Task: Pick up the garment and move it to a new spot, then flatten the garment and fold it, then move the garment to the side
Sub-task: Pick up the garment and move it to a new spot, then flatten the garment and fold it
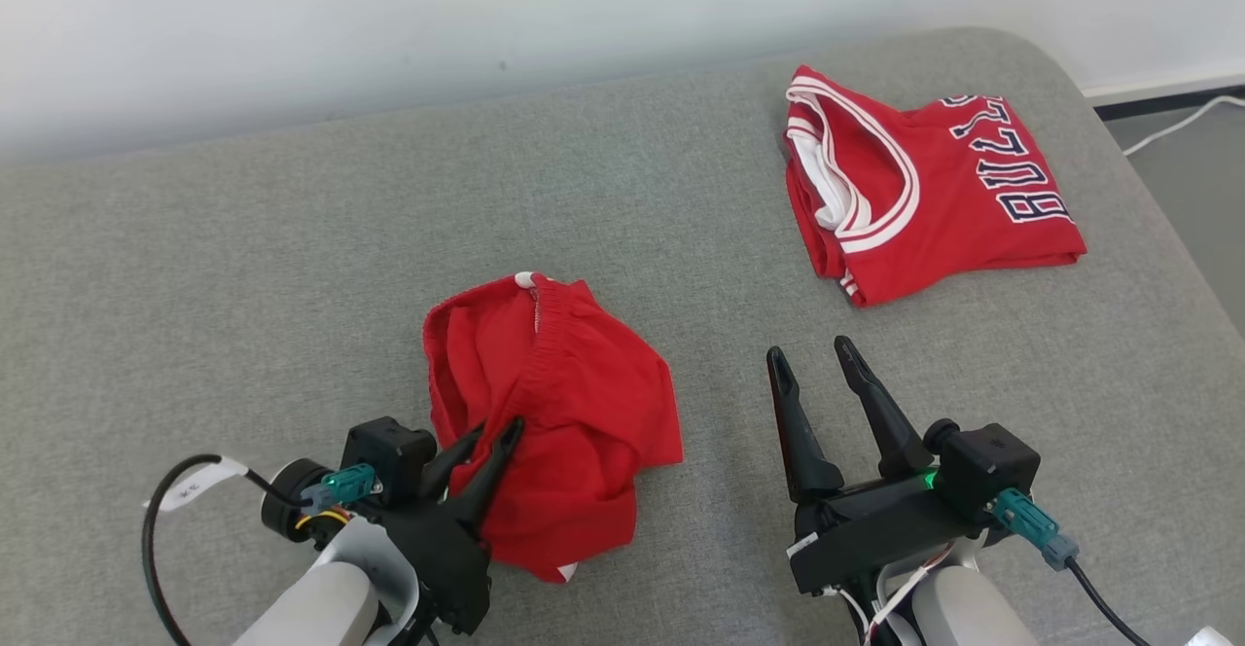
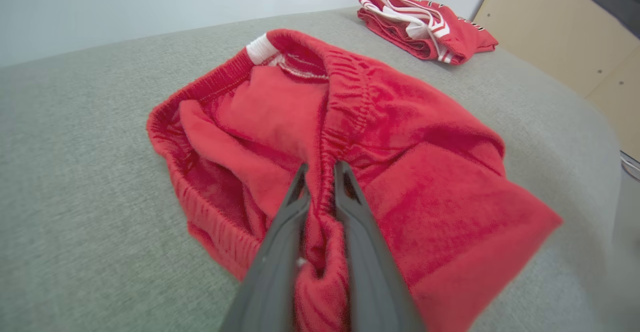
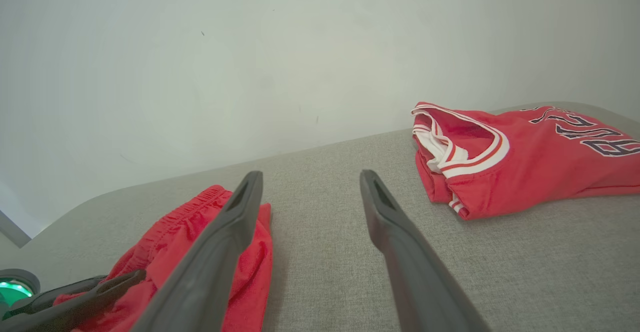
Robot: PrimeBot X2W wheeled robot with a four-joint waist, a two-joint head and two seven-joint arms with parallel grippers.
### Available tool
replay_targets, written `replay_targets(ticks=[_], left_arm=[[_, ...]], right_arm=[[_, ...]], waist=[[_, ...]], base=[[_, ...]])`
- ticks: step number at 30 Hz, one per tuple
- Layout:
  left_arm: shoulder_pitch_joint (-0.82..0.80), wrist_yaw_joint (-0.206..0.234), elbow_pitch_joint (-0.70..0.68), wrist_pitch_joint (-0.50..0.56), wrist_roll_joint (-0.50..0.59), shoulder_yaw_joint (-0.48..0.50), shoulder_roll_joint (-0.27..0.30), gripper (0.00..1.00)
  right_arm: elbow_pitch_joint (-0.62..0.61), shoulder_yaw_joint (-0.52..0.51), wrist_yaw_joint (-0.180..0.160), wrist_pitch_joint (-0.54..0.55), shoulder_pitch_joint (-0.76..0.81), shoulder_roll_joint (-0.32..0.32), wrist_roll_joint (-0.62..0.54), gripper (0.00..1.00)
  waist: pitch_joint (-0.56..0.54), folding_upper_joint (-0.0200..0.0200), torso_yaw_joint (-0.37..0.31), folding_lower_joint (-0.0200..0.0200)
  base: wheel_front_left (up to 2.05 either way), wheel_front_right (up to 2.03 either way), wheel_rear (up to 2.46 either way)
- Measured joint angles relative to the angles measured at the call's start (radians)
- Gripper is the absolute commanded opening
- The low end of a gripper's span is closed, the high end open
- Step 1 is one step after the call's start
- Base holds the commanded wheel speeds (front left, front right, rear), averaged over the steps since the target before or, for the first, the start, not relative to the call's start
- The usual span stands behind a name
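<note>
Between the left claw (image 2: 320, 169) fingers, red shorts (image 2: 430, 192) are pinched narrowly; right claw (image 1: 810, 349) gapes wide.

Fleecy matt shorts (image 2: 425, 197) on coarse woven grey tabletop cloth; jersey (image 1: 963, 208) smoother, slightly glossy

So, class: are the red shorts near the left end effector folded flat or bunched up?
Bunched up: the red shorts lie crumpled, waistband curled open, fabric heaped in uneven folds.
</note>
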Motion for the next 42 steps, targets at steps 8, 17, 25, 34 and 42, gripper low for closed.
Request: replay_targets(ticks=[8, 17, 25, 34, 42], left_arm=[[0.002, 0.060, -0.026, -0.081, 0.050, -0.004, -0.004, 1.00], [0.072, 0.115, -0.178, -0.073, 0.066, -0.016, 0.022, 1.00], [0.120, 0.126, -0.241, -0.026, 0.089, -0.055, 0.062, 1.00], [0.128, 0.127, -0.209, -0.018, 0.072, -0.053, 0.066, 1.00], [0.128, 0.118, -0.149, -0.034, 0.044, -0.047, 0.059, 0.20]], right_arm=[[0.009, -0.019, 0.000, 0.000, 0.023, 0.000, 0.000, 1.00], [0.006, -0.039, 0.000, 0.000, 0.048, 0.000, -0.005, 1.00], [0.006, -0.036, 0.000, 0.000, 0.048, 0.000, -0.007, 1.00], [0.008, -0.028, 0.000, 0.000, 0.044, 0.000, -0.004, 1.00], [0.009, -0.032, 0.000, 0.000, 0.044, 0.000, -0.007, 1.00]], waist=[[-0.027, -0.0001, 0.034, 0.0000], [-0.054, -0.0001, 0.086, -0.0001], [-0.065, -0.0001, 0.101, -0.0001], [-0.059, -0.0001, 0.075, -0.0001], [-0.054, 0.0000, 0.049, 0.0000]], base=[[0.00, 0.00, 0.00], [0.00, 0.00, 0.00], [0.00, 0.00, 0.00], [0.00, 0.00, 0.00], [0.00, 0.00, 0.00]])
